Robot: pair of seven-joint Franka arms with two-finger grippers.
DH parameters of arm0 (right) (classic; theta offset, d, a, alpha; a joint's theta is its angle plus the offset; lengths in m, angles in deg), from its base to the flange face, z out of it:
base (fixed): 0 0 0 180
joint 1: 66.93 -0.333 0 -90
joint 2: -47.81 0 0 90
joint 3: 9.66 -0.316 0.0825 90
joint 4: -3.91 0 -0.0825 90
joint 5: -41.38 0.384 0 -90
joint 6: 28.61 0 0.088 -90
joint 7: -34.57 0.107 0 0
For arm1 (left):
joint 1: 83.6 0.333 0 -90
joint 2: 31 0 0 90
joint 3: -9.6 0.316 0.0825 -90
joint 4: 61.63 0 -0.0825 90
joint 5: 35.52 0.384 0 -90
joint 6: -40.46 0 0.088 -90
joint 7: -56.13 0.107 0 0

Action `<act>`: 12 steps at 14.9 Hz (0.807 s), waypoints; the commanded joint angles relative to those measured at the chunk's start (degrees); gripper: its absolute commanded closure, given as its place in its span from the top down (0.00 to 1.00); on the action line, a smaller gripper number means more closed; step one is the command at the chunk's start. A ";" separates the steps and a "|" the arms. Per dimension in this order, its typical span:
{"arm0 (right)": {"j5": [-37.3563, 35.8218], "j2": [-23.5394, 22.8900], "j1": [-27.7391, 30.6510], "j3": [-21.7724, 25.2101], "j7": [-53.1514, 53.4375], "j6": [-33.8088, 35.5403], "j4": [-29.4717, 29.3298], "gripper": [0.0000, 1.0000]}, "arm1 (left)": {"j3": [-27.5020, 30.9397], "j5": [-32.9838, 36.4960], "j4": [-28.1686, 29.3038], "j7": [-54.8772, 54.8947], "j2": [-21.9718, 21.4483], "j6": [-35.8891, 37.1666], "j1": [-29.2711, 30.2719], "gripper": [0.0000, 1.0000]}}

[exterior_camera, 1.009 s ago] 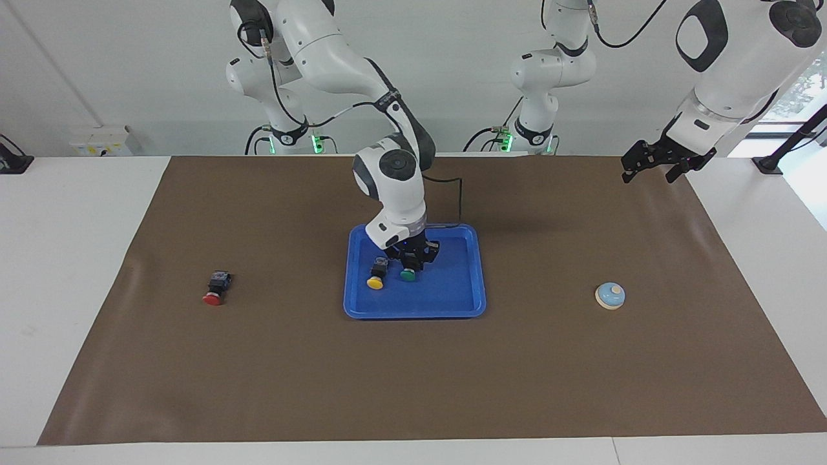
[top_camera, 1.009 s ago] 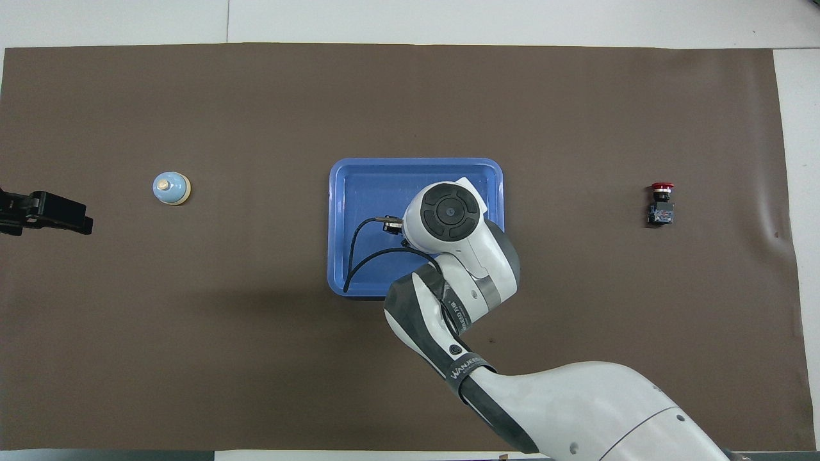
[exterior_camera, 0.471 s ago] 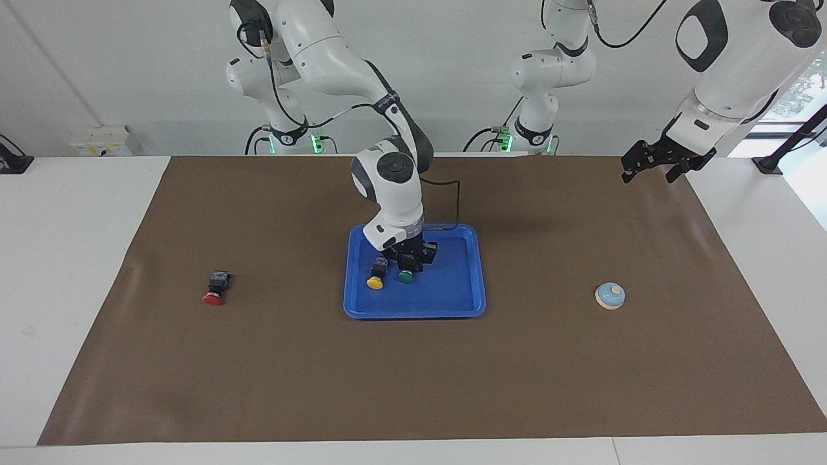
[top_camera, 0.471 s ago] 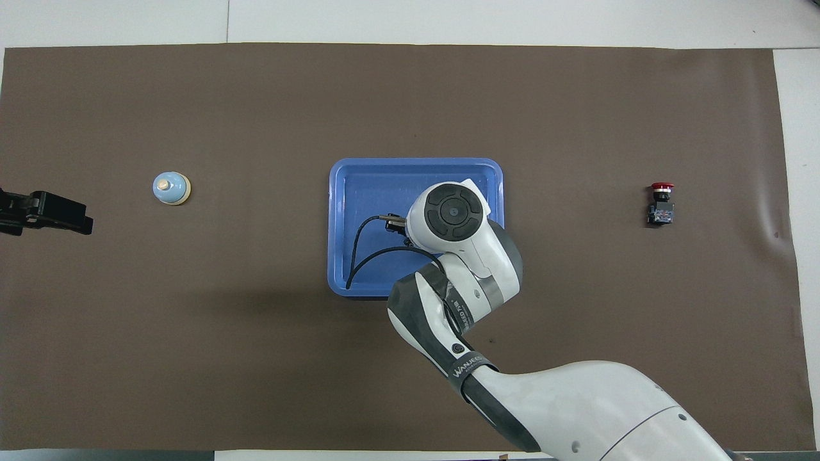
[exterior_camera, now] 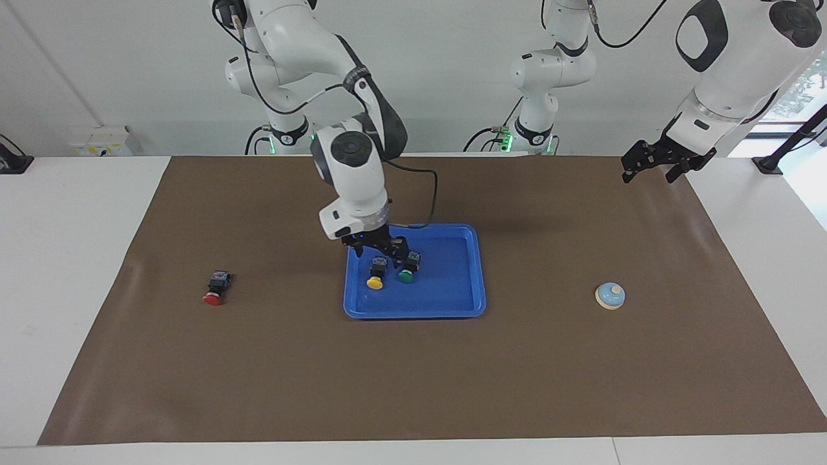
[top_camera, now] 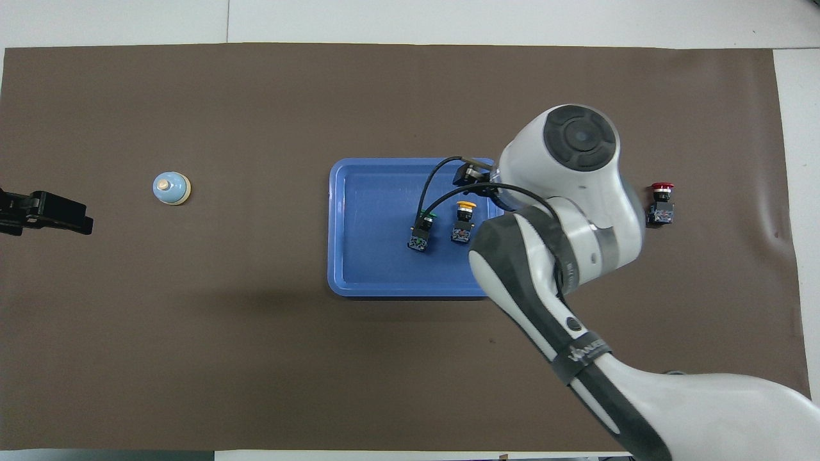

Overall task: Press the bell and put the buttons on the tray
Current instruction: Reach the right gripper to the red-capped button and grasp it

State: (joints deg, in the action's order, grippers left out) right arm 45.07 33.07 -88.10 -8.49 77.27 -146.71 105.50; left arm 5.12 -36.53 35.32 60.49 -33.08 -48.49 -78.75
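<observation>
- One button remains outside the tray. The right gripper (exterior_camera: pixel 382 247) hangs empty with jaws spread over the rim of the shallow bright blue plastic tray (exterior_camera: pixel 452 303) toward the right arm's end.
- Two push buttons lie on their sides in the tray, released: yellow-capped button (exterior_camera: pixel 375 274) and green-capped button (exterior_camera: pixel 408 268), side by side.
- The red-capped push button (exterior_camera: pixel 215 288) lies on the brown mat (exterior_camera: pixel 413 387), well apart from the tray toward the right arm's end. The right arm is judged nearer.
- The left gripper (exterior_camera: pixel 659 163) waits, jaws spread, over the mat's edge at its own end; the light-blue dome bell (exterior_camera: pixel 610 296) sits near it.
</observation>
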 commanded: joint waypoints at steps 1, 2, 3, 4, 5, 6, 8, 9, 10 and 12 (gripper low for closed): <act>-0.70 1.90 5.77 -0.65 -6.38 3.75 0.54 1.00 | 0.17 -0.74 0.87 0.47 -1.09 0.19 0.16 1.00; -2.36 1.91 7.88 -0.65 -9.18 4.02 0.63 1.00 | 0.17 -0.74 0.87 0.47 -1.09 0.19 0.16 1.00; -4.12 1.91 10.33 -0.65 -12.17 3.93 0.98 1.00 | 0.17 -0.74 0.87 0.47 -1.09 0.27 0.16 1.00; -5.09 1.99 12.27 -0.65 -15.77 3.85 1.33 1.00 | 0.17 -0.74 0.87 0.47 -1.09 0.19 0.16 1.00; -5.45 2.08 14.38 -0.65 -19.98 3.76 2.03 1.00 | 0.17 -0.74 0.87 0.47 -1.09 0.19 0.16 1.00; -5.45 2.43 16.58 -0.65 -23.76 2.98 3.43 1.00 | 0.17 -0.74 0.87 0.47 -1.09 0.27 0.16 1.00; -5.97 2.61 20.27 -0.65 -26.43 0.17 6.06 1.00 | 0.17 -0.74 0.87 0.47 -1.09 0.27 0.16 1.00; -6.67 2.87 22.03 -0.65 -28.18 -1.32 7.82 1.00 | 0.17 -0.74 0.87 0.47 -1.09 0.19 0.16 1.00; -6.68 3.31 23.44 -0.65 -30.37 -3.08 9.92 1.00 | 0.17 -0.74 0.87 0.47 -1.09 0.19 0.16 1.00; -6.77 5.06 25.81 -0.65 -35.82 -10.35 16.59 1.00 | 0.17 -0.74 0.87 0.47 -1.09 0.19 0.16 1.00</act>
State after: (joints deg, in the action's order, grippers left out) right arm 39.13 34.96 -64.69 -8.28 45.87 -150.41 114.21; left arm 5.12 -36.53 35.32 60.49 -33.08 -48.49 -78.75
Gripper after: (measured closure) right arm 0.000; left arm 0.000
